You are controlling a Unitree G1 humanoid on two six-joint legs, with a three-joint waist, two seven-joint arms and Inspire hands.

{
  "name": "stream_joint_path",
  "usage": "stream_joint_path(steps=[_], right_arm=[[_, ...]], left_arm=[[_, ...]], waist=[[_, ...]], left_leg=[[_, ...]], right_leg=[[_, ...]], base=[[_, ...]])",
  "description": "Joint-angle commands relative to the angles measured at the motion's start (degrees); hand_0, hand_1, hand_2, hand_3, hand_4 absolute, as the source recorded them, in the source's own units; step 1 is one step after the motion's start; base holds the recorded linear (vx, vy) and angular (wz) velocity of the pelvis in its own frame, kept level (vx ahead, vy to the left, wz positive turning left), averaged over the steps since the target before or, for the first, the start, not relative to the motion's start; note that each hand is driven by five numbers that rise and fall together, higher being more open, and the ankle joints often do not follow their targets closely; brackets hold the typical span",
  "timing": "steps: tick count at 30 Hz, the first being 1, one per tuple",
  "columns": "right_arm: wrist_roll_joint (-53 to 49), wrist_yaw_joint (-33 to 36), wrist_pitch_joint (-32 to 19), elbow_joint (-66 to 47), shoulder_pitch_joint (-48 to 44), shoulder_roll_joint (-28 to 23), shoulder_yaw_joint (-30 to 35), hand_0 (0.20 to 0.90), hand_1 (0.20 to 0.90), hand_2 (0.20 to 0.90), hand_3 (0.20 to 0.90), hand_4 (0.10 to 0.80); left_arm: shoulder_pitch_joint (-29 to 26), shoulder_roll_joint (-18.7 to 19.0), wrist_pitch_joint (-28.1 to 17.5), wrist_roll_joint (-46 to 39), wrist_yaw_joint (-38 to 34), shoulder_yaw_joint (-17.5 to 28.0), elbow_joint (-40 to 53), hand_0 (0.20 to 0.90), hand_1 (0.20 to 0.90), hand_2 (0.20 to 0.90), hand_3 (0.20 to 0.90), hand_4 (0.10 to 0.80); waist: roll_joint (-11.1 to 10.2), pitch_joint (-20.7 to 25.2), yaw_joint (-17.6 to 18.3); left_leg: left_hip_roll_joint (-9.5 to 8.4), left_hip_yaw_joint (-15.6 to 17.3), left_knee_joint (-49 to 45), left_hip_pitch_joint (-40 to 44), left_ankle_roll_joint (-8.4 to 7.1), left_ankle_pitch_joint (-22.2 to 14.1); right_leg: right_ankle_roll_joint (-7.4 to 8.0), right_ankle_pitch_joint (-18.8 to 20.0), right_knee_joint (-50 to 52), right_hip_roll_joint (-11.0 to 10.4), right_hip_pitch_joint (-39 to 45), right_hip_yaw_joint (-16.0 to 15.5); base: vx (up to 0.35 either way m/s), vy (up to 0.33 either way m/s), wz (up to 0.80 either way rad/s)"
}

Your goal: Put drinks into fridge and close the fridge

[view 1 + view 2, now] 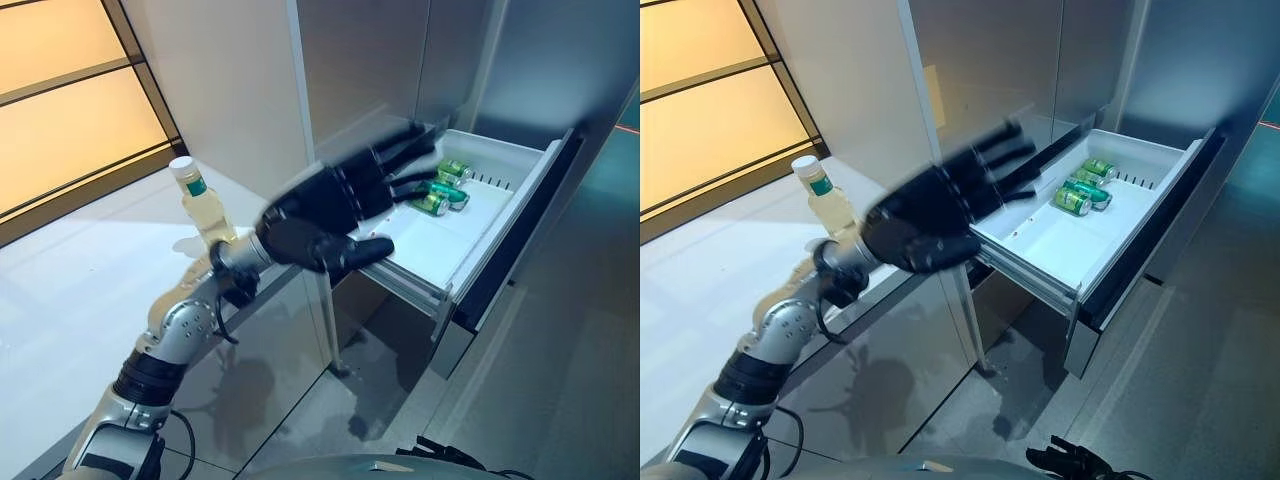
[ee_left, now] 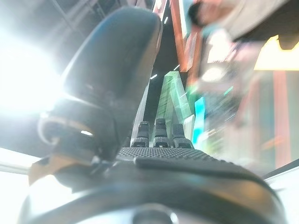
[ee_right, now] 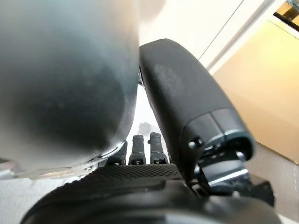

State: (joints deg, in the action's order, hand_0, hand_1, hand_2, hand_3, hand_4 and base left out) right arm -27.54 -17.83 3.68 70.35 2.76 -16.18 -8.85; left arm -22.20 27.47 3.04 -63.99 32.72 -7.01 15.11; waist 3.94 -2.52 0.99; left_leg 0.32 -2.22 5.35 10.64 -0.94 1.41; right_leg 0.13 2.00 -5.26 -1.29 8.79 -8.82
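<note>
The fridge's white drawer [image 1: 440, 245] stands pulled out, with green cans [image 1: 442, 188] lying at its far end. My left hand [image 1: 330, 205] is raised over the drawer's near left corner, open and empty, with its fingers straight and pointing toward the cans; it also shows in the left wrist view [image 2: 177, 158]. A clear bottle of pale yellow drink with a white cap [image 1: 200, 205] stands upright on the white counter [image 1: 80, 270], just behind my left forearm. My right hand [image 3: 140, 179] hangs low and holds nothing, its fingers relaxed; it also shows at the bottom of the right eye view [image 1: 1070, 460].
The fridge's steel front [image 1: 370, 70] rises behind the drawer. The drawer's dark front panel [image 1: 520, 230] juts out to the right over the grey floor [image 1: 560, 380]. Lit orange wall panels [image 1: 60, 110] lie beyond the counter at the left.
</note>
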Motion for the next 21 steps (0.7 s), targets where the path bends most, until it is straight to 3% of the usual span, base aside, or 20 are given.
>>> stream_joint_path(steps=[1,3,8,11,15,21], right_arm=[[0.63,-1.39,-0.46,1.89,-1.46,3.84,-1.83,0.900,0.900,0.900,0.900,0.800],[0.86,-1.64,-0.19,2.35,-1.96,3.75,-2.62,0.900,0.900,0.900,0.900,0.800],[1.01,-1.56,0.22,3.38,-3.17,3.74,-4.26,0.900,0.900,0.900,0.900,0.800],[1.42,-1.14,0.00,3.96,-3.79,4.27,-5.36,0.900,0.900,0.900,0.900,0.800],[1.42,-0.64,0.28,3.82,-4.38,4.76,-6.68,0.900,0.900,0.900,0.900,0.800],[2.14,-0.53,0.93,3.13,-4.23,4.76,-7.07,0.900,0.900,0.900,0.900,0.800]], left_arm=[[-8.87,2.71,-17.21,3.54,-11.85,7.12,0.00,0.900,0.900,0.900,0.900,0.800],[-10.31,4.88,-23.29,7.65,-19.23,9.57,-2.91,0.900,0.900,0.900,0.900,0.800],[-12.85,6.90,-28.60,14.72,-30.60,12.59,-8.63,0.900,0.900,0.900,0.900,0.800],[-14.05,6.96,-28.73,19.58,-37.45,12.55,-10.05,0.900,0.900,0.900,0.900,0.800],[-14.18,7.32,-25.09,30.74,-46.79,11.86,-10.17,0.900,0.900,0.900,0.900,0.800],[-12.05,8.65,-20.41,34.00,-49.20,11.13,-11.65,0.900,0.900,0.900,0.900,0.800]], waist=[[-3.21,2.18,-1.34],[-3.21,2.55,-1.81],[-3.07,3.15,-2.44],[-3.02,3.28,-2.67],[-3.21,3.14,-3.06],[-3.35,2.67,-3.57]], left_leg=[[-2.79,1.68,-0.35,-0.83,1.98,-4.26],[-2.81,1.33,-0.35,-0.92,1.85,-4.19],[-2.73,0.82,-0.35,-1.27,1.58,-4.03],[-2.61,0.67,-0.35,-1.61,1.49,-3.86],[-2.55,0.40,-0.35,-1.86,1.49,-3.67],[-2.59,0.09,-0.35,-1.86,1.53,-3.57]], right_leg=[[2.17,-2.85,1.71,-0.67,0.89,1.59],[2.03,-3.19,1.77,-0.63,0.98,1.16],[1.75,-3.85,2.04,-0.64,1.00,0.43],[1.57,-4.22,2.39,-0.67,0.77,0.04],[1.32,-4.54,2.75,-0.62,0.62,-0.17],[1.35,-4.67,2.91,-0.67,0.76,-0.38]], base=[[0.000,0.000,0.00],[0.028,0.002,0.05],[0.029,0.010,0.11],[0.015,0.011,0.03],[0.016,0.006,0.05],[0.008,0.007,0.02]])
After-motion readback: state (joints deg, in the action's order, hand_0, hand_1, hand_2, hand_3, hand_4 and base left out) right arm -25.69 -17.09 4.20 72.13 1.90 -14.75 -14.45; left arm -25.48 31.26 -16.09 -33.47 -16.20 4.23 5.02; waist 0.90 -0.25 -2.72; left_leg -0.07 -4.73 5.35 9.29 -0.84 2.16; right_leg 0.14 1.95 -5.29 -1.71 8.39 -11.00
